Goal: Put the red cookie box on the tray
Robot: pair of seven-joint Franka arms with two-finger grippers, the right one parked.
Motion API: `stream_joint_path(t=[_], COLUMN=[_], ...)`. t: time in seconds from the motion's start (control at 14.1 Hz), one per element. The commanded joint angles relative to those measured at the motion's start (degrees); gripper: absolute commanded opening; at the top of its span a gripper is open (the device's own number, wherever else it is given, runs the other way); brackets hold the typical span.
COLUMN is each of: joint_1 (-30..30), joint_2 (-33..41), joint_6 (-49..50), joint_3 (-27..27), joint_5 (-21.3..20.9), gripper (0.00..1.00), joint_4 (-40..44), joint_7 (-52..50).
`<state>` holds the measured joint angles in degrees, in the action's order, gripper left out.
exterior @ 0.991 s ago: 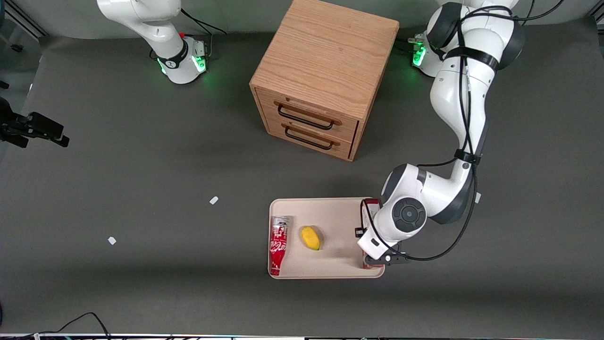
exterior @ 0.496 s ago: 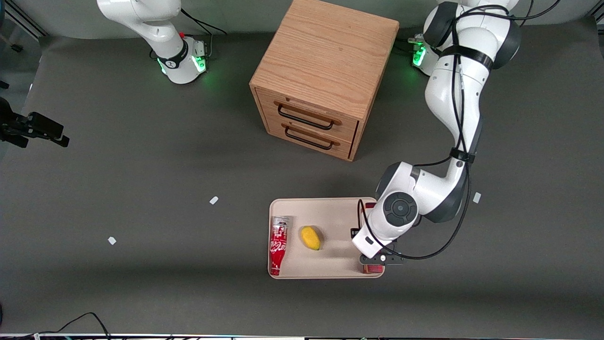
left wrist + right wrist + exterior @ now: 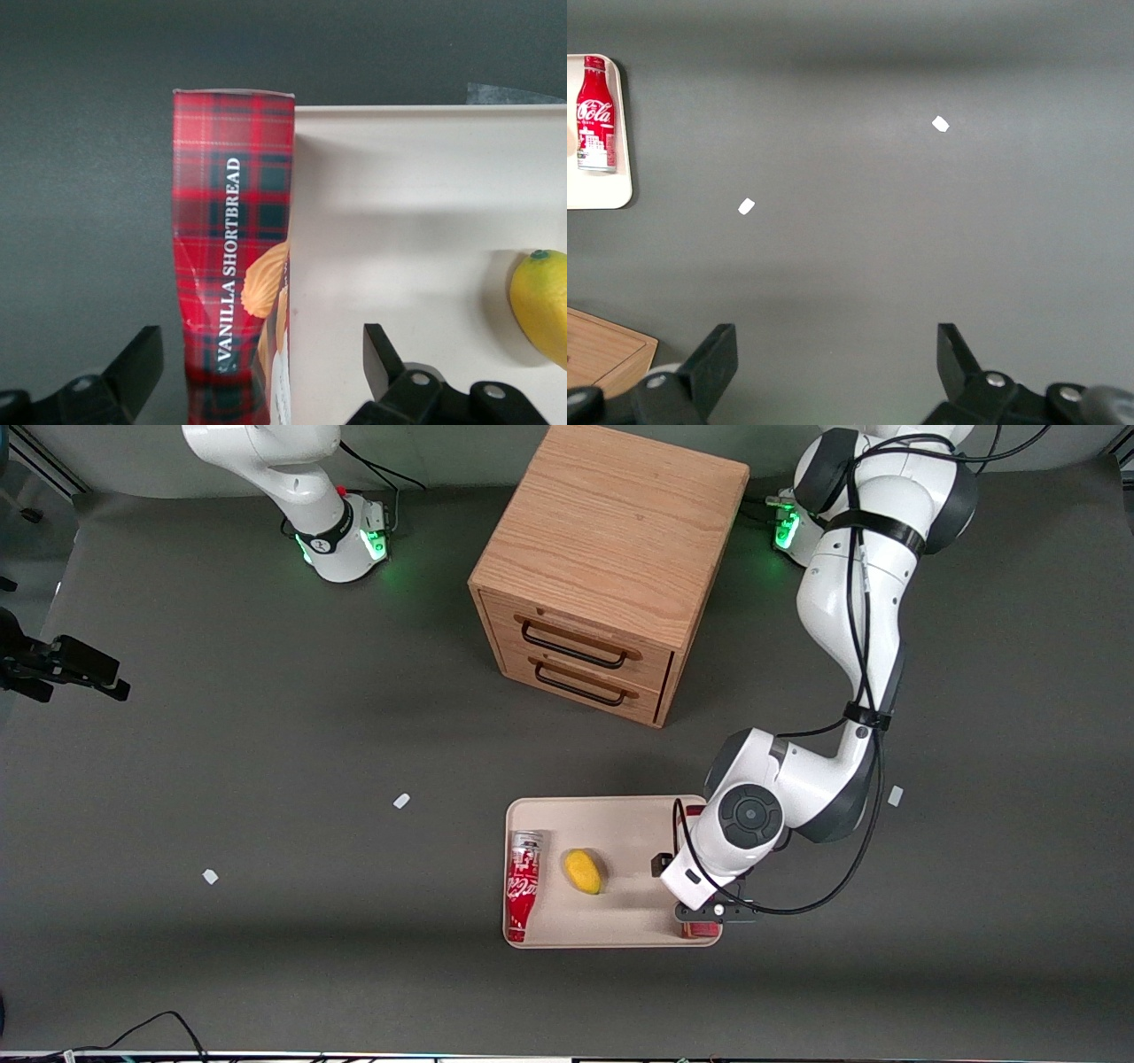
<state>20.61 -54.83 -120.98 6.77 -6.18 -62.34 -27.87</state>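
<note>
The tray (image 3: 611, 819) serves as the landmark; it lies on the dark table (image 3: 266, 779), nearer the front camera than the cabinet (image 3: 611, 567).

Nearest the camera, at the tray's near corner on the working arm's side, one end of the red box (image 3: 702, 930) shows beneath the arm. In the wrist view the box (image 3: 232, 257) rests along the tray's (image 3: 407, 230) edge, lying on its side just inside the rim; its tartan face reads "VANILLA SHORTBREAD".

The gripper (image 3: 709, 908) hangs over that same edge of the tray, directly above the box. In the wrist view the gripper (image 3: 263, 376) has its fingers (image 3: 137, 359) spread wide, one to each side of the box and touching neither face.

On the tray's floor, toward the parked arm's end, a red soda bottle (image 3: 523, 884) lies on its side along the rim, and a lemon (image 3: 584, 871) sits just beside it, between bottle and box.

Farther from the camera than the tray, the cabinet stands with its two drawers (image 3: 576, 660) closed. Two scraps of white tape (image 3: 401, 801) lie on the table toward the parked arm's end.
</note>
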Motion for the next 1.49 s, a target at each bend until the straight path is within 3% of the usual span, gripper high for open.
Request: stream_joint_path(t=[0.0, 0.42, 0.71, 0.92, 1.27, 1.42], joint_1=[0.8, -0.5, -4.0, -10.0, -15.6, -19.0], joint_2=[-0.4, 6.3, 17.0, 29.7, 40.3, 46.3], joint_6=[0.3, 6.7, 17.4, 22.9, 35.0, 35.5], joint_3=[-0.8, -0.8, -0.8, -0.8, -2.6, -2.6], joint_5=[-0.9, 2.1, 6.7, 10.7, 9.6, 9.4], gripper=[1.0, 1.0, 1.0, 1.0, 1.0, 1.0], joint_4=[1.6, 1.6, 0.1, -9.7, -13.1, -18.4], joint_7=[-1.4, -1.7, -1.0, 4.3, 14.7, 19.7])
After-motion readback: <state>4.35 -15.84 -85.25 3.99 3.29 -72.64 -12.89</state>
